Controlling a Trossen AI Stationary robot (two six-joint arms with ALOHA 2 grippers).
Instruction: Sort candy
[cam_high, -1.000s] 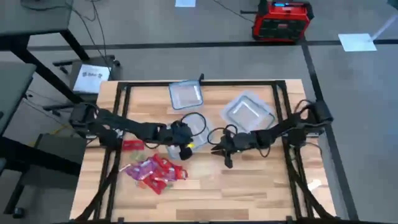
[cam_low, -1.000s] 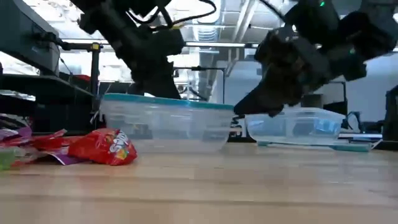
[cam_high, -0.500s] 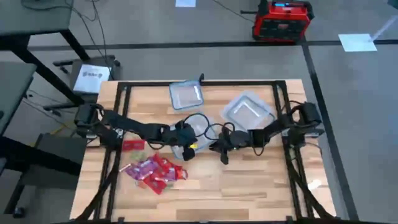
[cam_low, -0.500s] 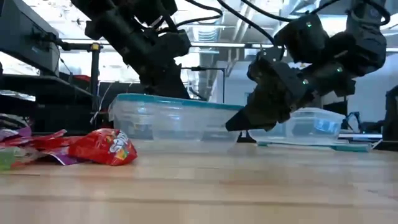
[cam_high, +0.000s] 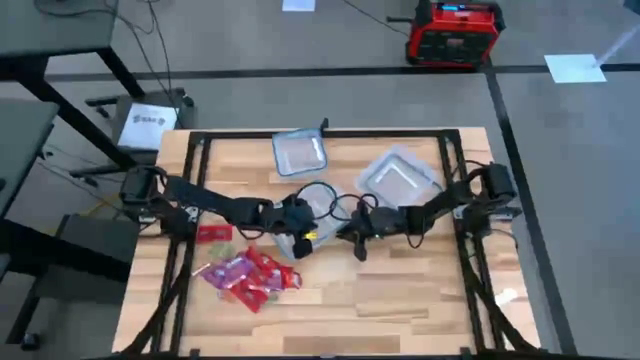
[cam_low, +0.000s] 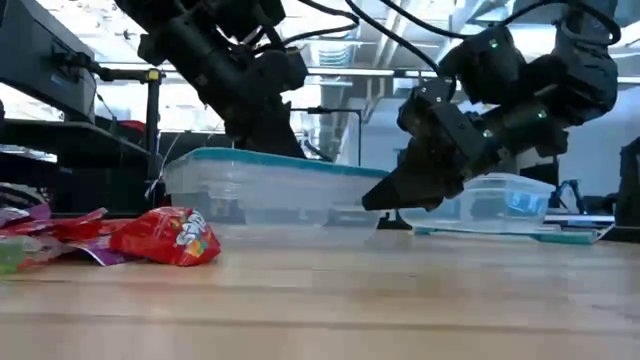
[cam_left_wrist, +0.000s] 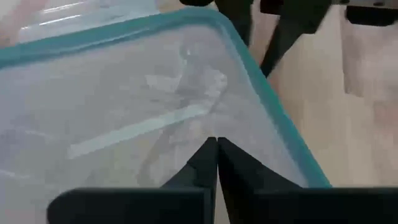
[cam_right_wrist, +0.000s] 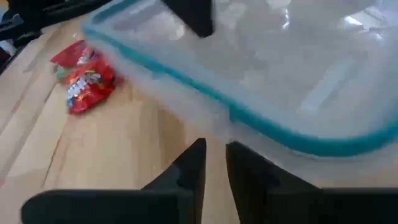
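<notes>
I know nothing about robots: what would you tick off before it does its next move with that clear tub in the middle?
1. Left end effector shut, tips over the middle tub: ok.
2. Right end effector at that tub's teal rim, fingers a narrow gap apart, nothing seen between them: ok.
3. Either end effector carrying a candy: not ok, none seen.
4. Candy pile untouched on the table's left side: ok.
5. Middle tub empty inside: ok, no candy seen in it.
6. Two other tubs clear of both arms at the back: ok.
</notes>
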